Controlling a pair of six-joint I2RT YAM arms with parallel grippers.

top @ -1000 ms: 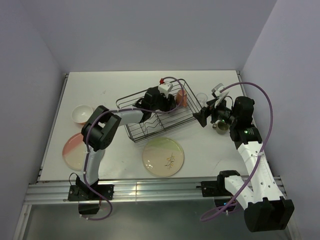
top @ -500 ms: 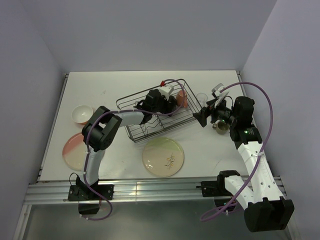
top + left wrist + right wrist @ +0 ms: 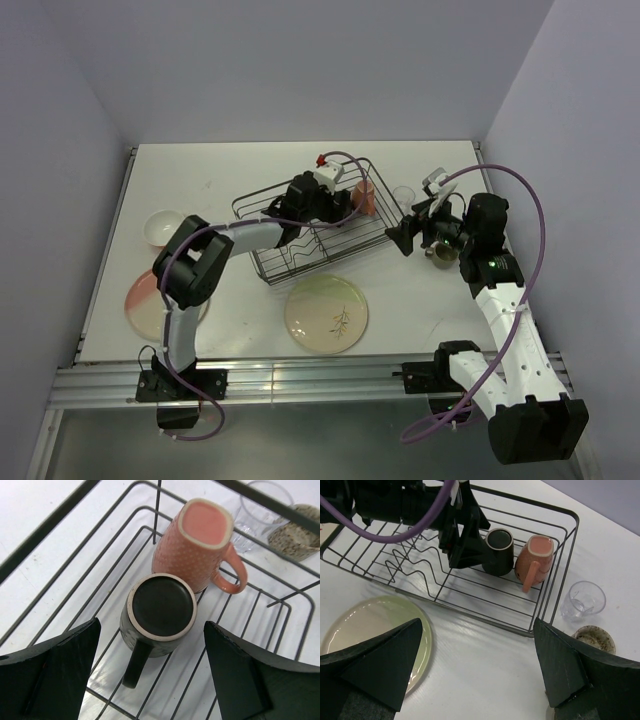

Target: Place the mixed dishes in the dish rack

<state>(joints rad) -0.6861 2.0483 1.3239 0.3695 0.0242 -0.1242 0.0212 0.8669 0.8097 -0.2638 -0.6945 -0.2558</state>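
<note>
Dish rack [image 3: 559, 566] holds upturned dark mug [image 3: 160, 607] beside pink mug [image 3: 200, 545]; left end effector [image 3: 151, 627] spread above; glass [image 3: 582, 599] outside.

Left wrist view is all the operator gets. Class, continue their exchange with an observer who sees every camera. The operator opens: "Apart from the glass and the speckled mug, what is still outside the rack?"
Observer: A green-tinted plate lies flat on the table, just in front of the rack.
Operator: Any other dishes waiting?
Observer: Yes, a pink-tinted plate and a small bowl sit near the table's left edge.
Operator: Is the other arm carrying something?
Observer: No, the right pincer hangs open and empty, to the right of the rack.
</note>
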